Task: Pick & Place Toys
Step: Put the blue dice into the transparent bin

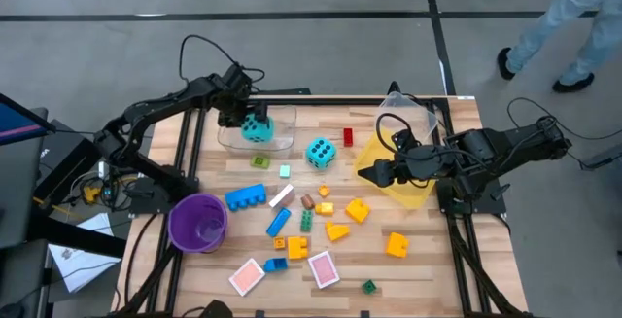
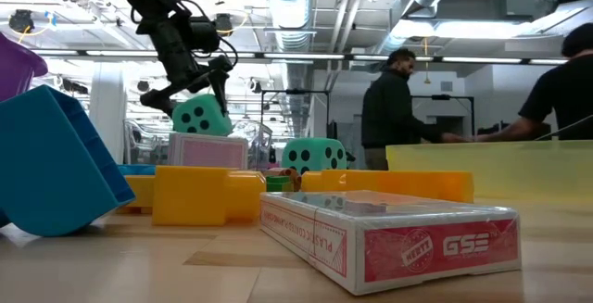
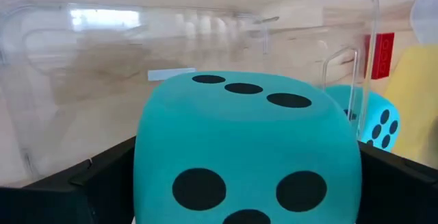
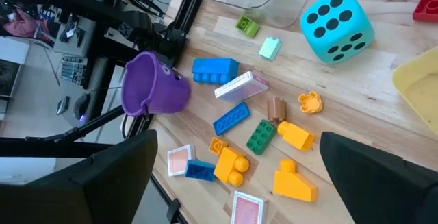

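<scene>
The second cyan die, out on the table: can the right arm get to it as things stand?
Probably yes. The right gripper hangs open beside the yellow bin, and the die sits close by on bare wood with nothing between them.

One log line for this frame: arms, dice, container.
left gripper: cyan die between jaws, over clear container | right gripper: open, over yellow bin | second die: on table

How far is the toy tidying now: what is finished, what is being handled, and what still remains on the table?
Nothing looks put away yet. In hand: the left gripper has a cyan foam die with black dots between its fingers over the clear plastic container. Left: the second cyan die, the pink cards and the small plastic bricks lie on the wooden table. The right gripper waits open over the yellow plastic bin.
</scene>
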You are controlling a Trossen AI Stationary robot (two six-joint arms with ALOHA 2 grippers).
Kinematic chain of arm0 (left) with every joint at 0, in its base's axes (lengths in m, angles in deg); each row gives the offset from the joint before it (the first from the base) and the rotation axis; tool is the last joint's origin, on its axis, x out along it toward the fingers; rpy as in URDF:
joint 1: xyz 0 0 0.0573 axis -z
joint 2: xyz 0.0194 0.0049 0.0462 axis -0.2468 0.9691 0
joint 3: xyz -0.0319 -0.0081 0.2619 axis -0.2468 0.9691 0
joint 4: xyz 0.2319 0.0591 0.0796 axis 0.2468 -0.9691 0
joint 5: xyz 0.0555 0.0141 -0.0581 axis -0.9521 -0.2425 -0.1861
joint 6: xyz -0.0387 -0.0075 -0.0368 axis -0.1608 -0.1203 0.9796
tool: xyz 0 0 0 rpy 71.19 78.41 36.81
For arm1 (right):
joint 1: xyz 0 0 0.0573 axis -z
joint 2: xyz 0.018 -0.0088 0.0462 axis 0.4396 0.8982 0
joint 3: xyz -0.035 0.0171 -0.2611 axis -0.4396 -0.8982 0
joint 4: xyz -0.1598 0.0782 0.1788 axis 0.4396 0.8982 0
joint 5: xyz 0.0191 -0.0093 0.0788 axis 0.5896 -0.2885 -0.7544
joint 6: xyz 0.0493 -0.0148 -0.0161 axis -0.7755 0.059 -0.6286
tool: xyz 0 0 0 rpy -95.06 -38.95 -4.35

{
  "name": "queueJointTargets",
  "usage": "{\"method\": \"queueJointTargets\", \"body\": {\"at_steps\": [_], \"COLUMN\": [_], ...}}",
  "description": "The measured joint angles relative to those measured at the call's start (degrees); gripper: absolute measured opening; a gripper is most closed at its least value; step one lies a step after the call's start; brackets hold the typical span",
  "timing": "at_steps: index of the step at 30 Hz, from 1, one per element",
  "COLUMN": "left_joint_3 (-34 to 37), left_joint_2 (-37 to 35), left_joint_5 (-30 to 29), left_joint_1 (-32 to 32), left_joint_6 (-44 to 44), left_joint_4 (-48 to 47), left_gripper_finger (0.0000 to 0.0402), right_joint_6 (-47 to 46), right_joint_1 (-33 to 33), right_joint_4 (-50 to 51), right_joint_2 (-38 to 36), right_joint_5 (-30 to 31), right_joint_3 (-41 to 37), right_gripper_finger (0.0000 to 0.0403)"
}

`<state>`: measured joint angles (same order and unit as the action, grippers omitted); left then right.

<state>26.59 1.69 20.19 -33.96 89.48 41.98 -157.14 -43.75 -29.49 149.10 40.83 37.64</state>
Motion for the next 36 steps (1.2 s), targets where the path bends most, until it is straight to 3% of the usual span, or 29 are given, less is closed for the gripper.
{"method": "queueJointTargets", "body": {"at_steps": [14,21,23,25,27,29,36], "left_joint_3": [0.12,0.06,-0.22,0.26,0.04,-0.46,0.13], "left_joint_2": [4.80,4.49,4.56,4.34,4.14,3.71,2.72], "left_joint_5": [2.46,3.87,-0.75,0.83,4.45,1.91,2.70], "left_joint_1": [-1.02,-1.62,-1.28,-2.40,-1.54,-2.50,-2.89], "left_joint_6": [-4.17,-3.69,-6.66,-2.92,-3.17,-2.10,-2.22], "left_joint_4": [-3.34,0.75,-1.23,-5.08,1.03,1.48,-0.68], "left_gripper_finger": [0.0400,0.0400,0.0400,0.0400,0.0400,0.0400,0.0400], "right_joint_6": [-0.17,-0.32,-0.18,-0.25,-0.88,-0.18,-0.67], "right_joint_1": [-0.08,-0.31,-0.31,-0.31,-0.31,-0.31,-0.66], "right_joint_4": [0.17,0.17,0.31,0.71,0.60,0.21,0.68], "right_joint_2": [0.00,0.00,0.00,0.00,0.00,0.00,0.00], "right_joint_5": [0.04,0.24,0.22,0.22,0.26,0.19,0.11], "right_joint_3": [0.00,0.00,0.00,0.00,0.00,0.02,0.04], "right_gripper_finger": [0.0399,0.0399,0.0399,0.0399,0.0399,0.0399,0.0399]}}
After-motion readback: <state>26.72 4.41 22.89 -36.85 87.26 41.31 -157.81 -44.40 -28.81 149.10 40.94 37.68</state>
